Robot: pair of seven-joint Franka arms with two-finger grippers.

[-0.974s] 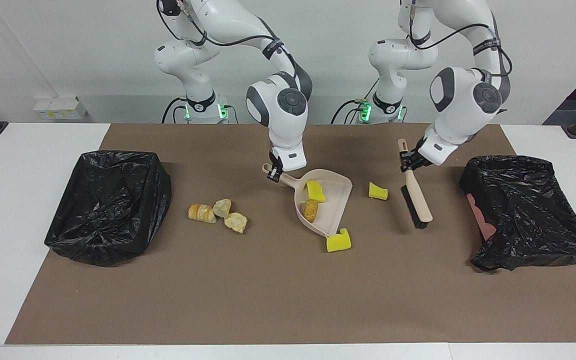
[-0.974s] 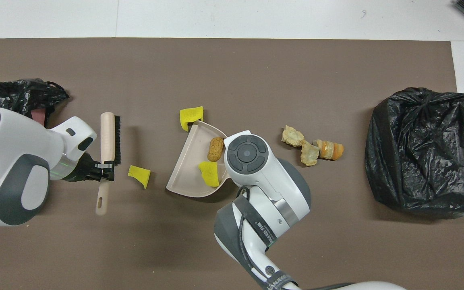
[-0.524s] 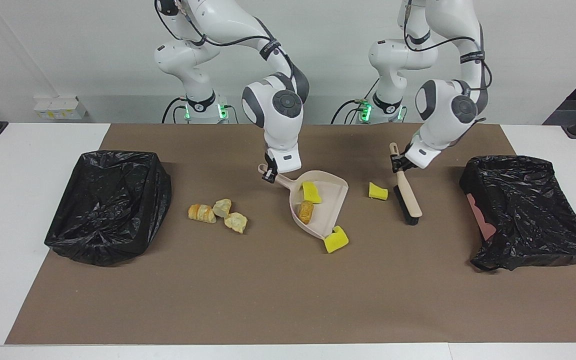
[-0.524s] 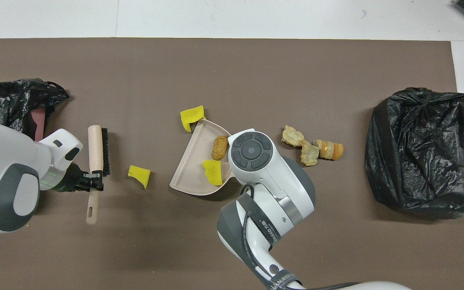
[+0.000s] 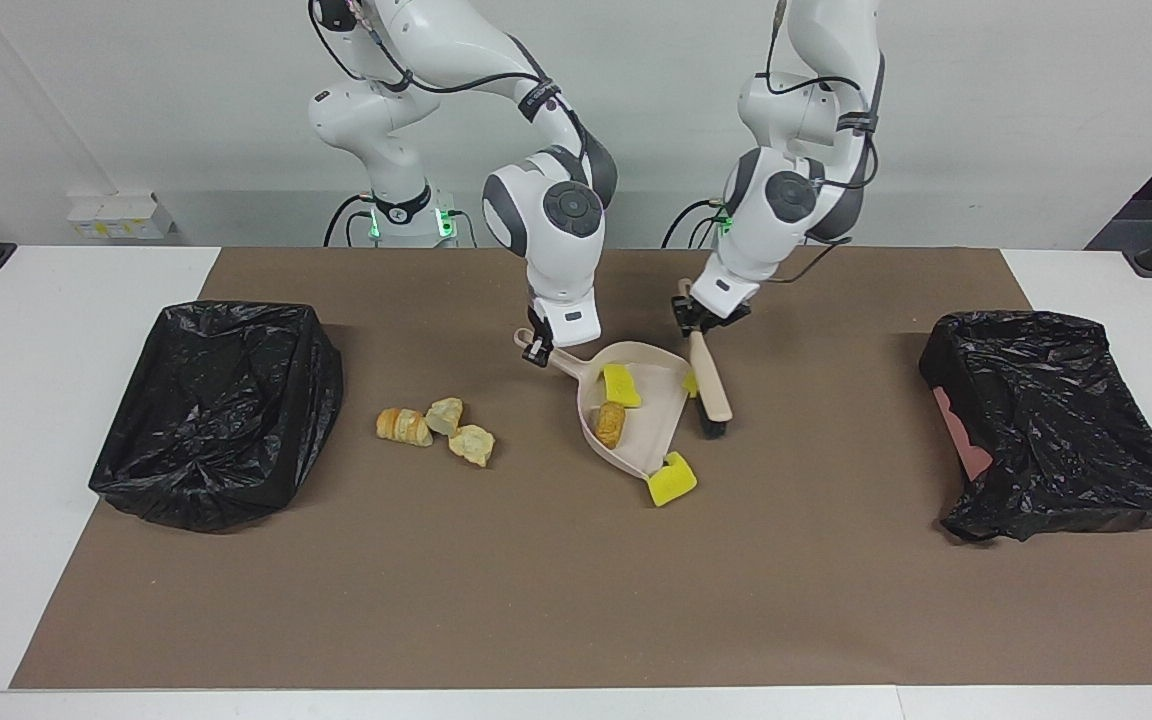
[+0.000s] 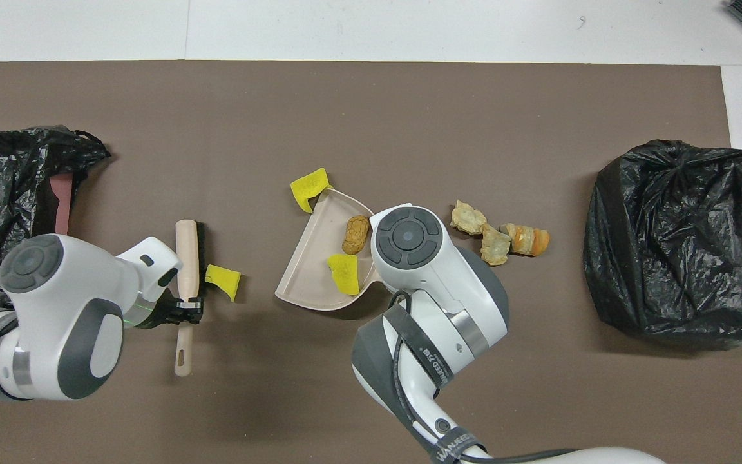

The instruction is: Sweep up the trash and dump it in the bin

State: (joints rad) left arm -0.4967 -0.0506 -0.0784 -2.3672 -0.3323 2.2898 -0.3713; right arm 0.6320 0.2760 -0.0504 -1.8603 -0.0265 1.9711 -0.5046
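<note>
My left gripper [image 5: 688,318] pinches the handle of the beige wooden brush with black bristles [image 5: 709,385], whose bristles touch a bright yellow sponge chunk [image 6: 223,281] beside the beige plastic dustpan [image 5: 658,415]. My right gripper [image 5: 536,349] clamps that pan's handle. A yellow chunk [image 5: 621,385] and the brown bread roll [image 5: 609,424] lie inside; another chunk [image 5: 671,480] sits at the lip. Three pale bread pieces [image 5: 436,428] wait toward the black-bagged bin [image 5: 216,420]. The facing view nearly hides the swept chunk, so it may jam against the pan's side wall instead of entering, or nudge the pan askew.
</note>
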